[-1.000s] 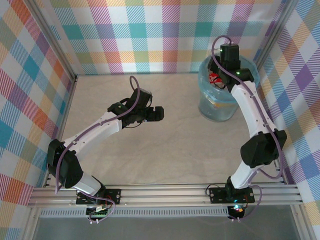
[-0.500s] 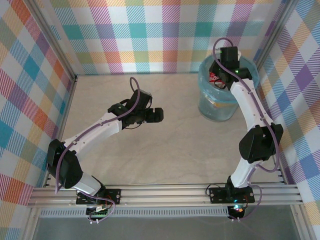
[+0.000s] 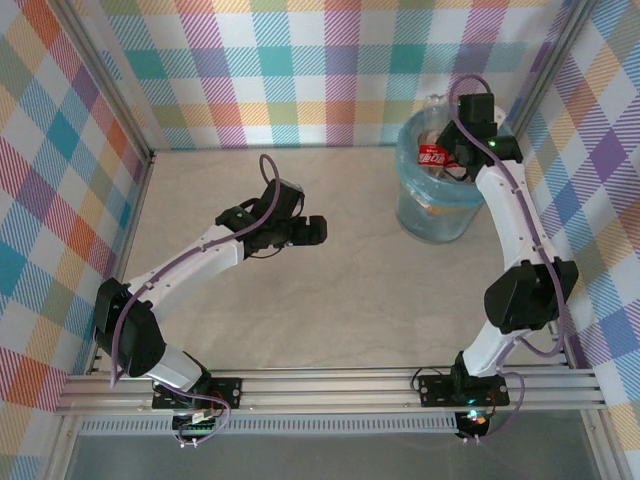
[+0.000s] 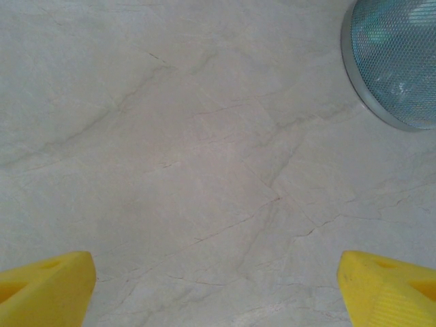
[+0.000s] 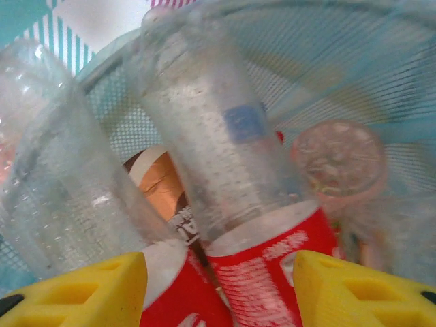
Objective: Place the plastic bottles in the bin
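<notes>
Hovering at mouth of bin (image 3: 425,215), right gripper (image 5: 218,272): jaws parted, grip undetermined. Red-labelled clear bottle (image 5: 225,157) lies between fingers, long axis pointing away, over bin's rim. Bin contents visible: two clear red-labelled bottles, one brown bottle (image 5: 160,184), one pink round end (image 5: 338,158). Left gripper (image 4: 212,266): spread wide, empty, over table (image 4: 204,136).

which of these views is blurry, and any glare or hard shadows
Right wrist view: soft and out of focus, the clear bottles sit too close to the lens and their label print smears. Left wrist view: sharp, evenly lit, the table veins crisp. Top external view: clear, no hard shadows or glare.
</notes>
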You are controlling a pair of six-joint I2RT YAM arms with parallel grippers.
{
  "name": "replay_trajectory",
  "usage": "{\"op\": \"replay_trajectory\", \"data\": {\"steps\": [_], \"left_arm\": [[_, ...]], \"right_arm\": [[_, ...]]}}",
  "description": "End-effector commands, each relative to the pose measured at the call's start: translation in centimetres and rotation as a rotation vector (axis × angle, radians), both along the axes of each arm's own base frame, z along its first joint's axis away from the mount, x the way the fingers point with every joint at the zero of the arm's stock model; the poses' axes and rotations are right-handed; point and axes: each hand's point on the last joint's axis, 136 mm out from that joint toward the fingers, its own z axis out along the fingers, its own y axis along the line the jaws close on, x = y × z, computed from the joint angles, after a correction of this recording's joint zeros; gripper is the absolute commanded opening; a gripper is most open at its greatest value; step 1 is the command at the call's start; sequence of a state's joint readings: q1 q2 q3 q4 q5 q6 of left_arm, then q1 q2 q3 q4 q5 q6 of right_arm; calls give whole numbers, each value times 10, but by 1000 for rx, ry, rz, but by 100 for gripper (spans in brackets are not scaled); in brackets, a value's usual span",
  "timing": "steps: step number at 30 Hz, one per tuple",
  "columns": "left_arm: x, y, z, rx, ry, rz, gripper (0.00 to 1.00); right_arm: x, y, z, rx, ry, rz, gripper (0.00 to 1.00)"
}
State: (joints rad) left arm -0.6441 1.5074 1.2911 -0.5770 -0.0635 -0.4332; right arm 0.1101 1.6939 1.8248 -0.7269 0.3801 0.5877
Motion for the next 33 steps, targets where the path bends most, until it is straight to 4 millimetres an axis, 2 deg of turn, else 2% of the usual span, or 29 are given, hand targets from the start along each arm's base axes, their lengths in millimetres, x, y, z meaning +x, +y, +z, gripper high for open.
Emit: {"op": "replay_trajectory", "data": {"steps": [1, 4, 7, 14, 21, 23, 27, 33], "left_arm": [[-4, 9, 9, -1, -10, 18, 91], [-3, 7, 6, -3, -5, 16, 92], [-2, 4, 6, -11, 1, 13, 92], [-2, 5, 6, -5, 4, 14, 91], [-4, 8, 2, 9, 14, 13, 91], [-5, 9, 2, 14, 14, 17, 91], [-7, 12, 2, 22, 12, 18, 92], [-7, 14, 4, 26, 5, 21, 91]], "right_arm": [[-9, 4, 27, 43, -76, 27, 59], [-1, 27, 37, 111, -125, 140, 60], [6, 38, 35, 129, -106, 195, 66], [26, 53, 7, 132, -46, 256, 75], [45, 68, -20, 61, 18, 311, 77], [48, 67, -29, 52, 48, 305, 76], [51, 66, -35, 53, 67, 294, 64], [48, 58, -16, 34, 16, 251, 55]]}}
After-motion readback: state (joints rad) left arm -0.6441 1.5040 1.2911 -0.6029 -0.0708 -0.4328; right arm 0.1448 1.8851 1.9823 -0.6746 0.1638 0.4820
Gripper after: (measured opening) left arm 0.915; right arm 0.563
